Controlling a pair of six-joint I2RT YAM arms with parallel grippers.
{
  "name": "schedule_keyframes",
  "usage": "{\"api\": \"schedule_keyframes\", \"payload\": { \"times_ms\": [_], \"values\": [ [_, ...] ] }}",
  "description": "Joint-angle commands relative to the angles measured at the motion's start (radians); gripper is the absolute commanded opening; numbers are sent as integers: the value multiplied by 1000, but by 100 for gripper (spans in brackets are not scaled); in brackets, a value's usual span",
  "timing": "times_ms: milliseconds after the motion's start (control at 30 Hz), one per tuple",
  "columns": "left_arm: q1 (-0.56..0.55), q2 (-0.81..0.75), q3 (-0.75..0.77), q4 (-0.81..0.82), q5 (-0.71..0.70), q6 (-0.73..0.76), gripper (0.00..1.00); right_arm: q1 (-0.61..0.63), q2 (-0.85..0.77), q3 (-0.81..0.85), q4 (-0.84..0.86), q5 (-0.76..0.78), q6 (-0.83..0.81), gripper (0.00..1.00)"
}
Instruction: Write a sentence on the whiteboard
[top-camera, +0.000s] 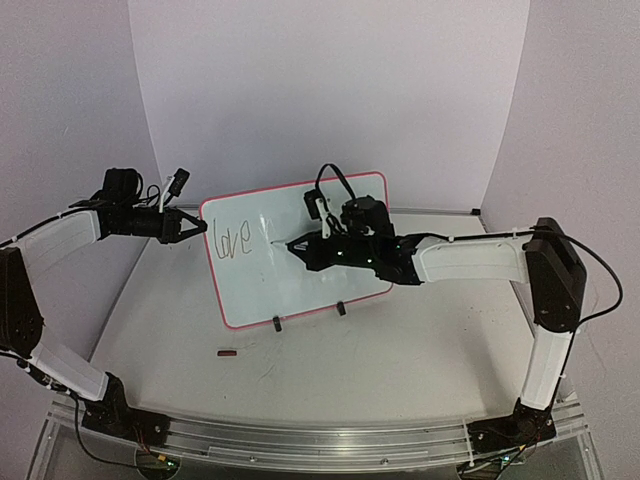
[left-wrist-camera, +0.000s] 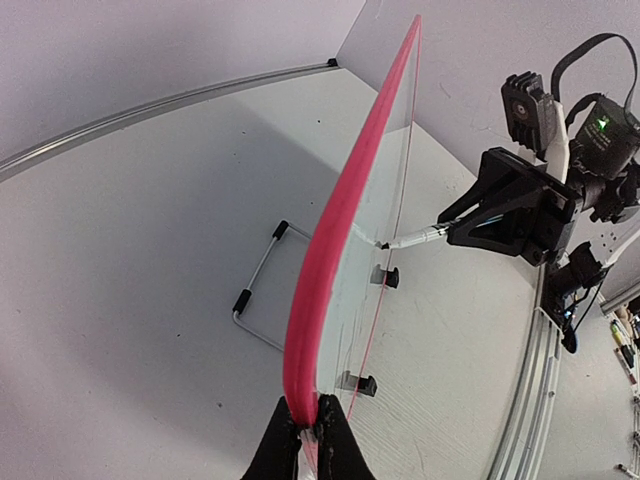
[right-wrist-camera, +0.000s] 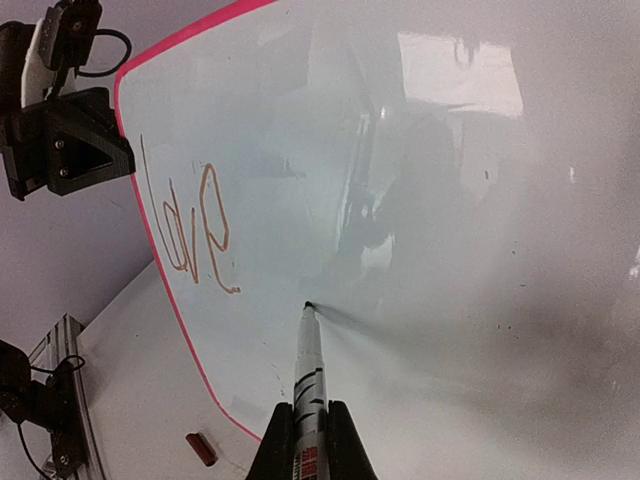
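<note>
On the pale tabletop (top-camera: 400, 350) the whiteboard (top-camera: 290, 290) stands tilted, its sentence (top-camera: 232, 240) just "love" near the left edge. The left pincer (top-camera: 200, 228) clamps the board's edge. The right pincer (top-camera: 303, 246) clamps the marker (right-wrist-camera: 308, 365), tip at the board. Pressing too hard could shove the board and skew the stroke.

Your table (top-camera: 400, 350) is a matte white top with a thin metal strip (left-wrist-camera: 150, 105) along its far edge. The whiteboard (top-camera: 300, 290) stands on it, left of centre, on two black clip feet (top-camera: 276, 323). Behind the board, the left wrist view shows a bent wire stand (left-wrist-camera: 262, 262) with black-tipped ends resting on the surface. A small dark red piece (top-camera: 228, 352) lies near the board's lower left corner, not touching it. An aluminium rail (top-camera: 320, 440) along the near edge carries both arm bases (top-camera: 118, 415).
</note>
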Motion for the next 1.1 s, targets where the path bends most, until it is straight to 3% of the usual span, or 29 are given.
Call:
{"api": "schedule_keyframes", "payload": {
  "times_ms": [0,1067],
  "values": [
    [1,5,24,-33,-71,25,0,-7,26,45,18,27,-5,0],
    [1,7,27,-38,-73,28,0,-11,-23,25,99,176,0,0]
  ]
}}
